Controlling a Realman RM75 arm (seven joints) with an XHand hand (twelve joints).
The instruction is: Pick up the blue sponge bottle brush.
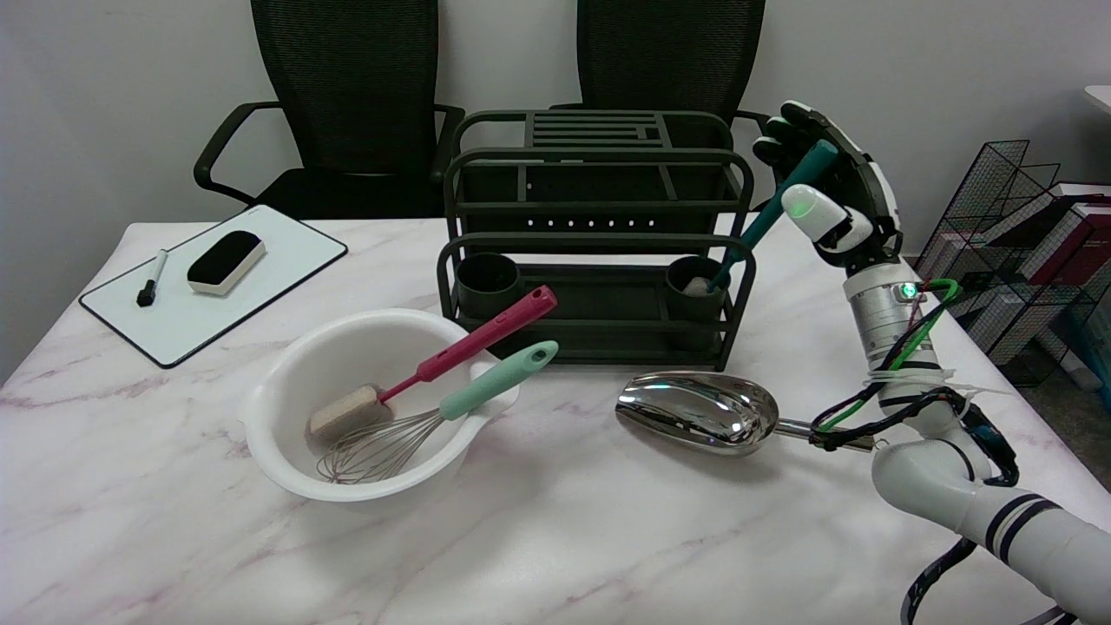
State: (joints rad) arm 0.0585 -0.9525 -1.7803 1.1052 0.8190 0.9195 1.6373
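Illumination is bright, even and diffuse, from overhead. The metal scoop (703,414), below and left of the right hand (825,187), shows specular glare. The white bowl (286,451), farther left, casts a soft shadow. Focus is sharp overall.

White marble table (555,555). On it: whiteboard (260,278) far left, white bowl (286,451) near centre, dark green rack (599,252) behind, steel scoop (703,412) right of bowl.

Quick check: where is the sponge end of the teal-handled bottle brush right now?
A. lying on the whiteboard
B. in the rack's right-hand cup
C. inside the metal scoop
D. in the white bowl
B: the teal-handled bottle brush, its handle gripped by the right hand, slants down into the dark green rack's right-hand cup, where its pale sponge sits.
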